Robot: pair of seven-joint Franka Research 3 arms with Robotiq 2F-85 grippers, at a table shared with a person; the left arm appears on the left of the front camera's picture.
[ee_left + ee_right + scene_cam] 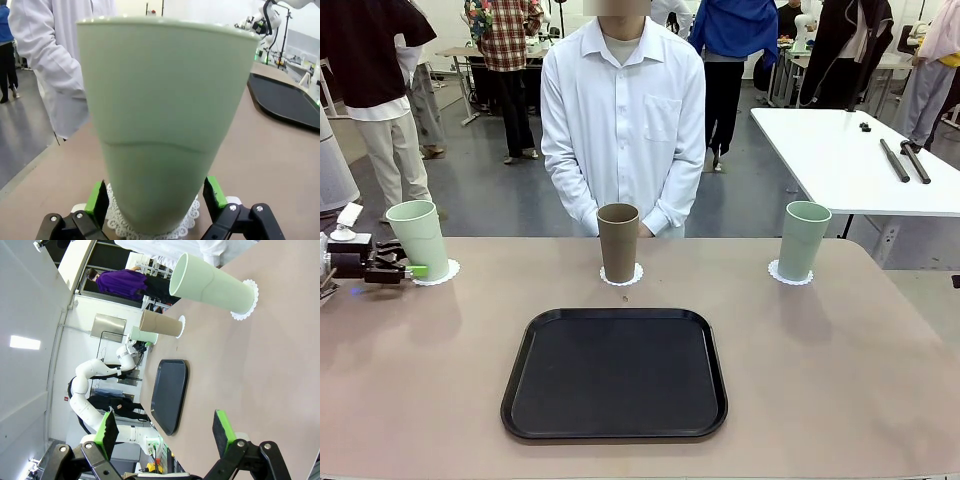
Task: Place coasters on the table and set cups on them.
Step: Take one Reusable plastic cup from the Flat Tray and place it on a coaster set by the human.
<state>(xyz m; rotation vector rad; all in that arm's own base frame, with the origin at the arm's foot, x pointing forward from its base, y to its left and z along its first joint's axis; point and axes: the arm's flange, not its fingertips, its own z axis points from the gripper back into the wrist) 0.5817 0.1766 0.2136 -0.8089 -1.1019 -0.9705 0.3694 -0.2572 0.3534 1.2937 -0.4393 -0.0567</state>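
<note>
Our left end effector (155,200) stands apart, straddling the mint cup (165,120) between its pads on a coaster (150,227). Pulling away crookedly, we judge, could clip and topple it. Our right end effector (165,427), also apart, hovers over bare bench (260,365).

The beige bench (840,360) carries a black tray (615,373) and three lacy coasters: one (438,273) between the left hand's (412,270) fingers, one (621,277) middle, one (790,274) far across.
</note>
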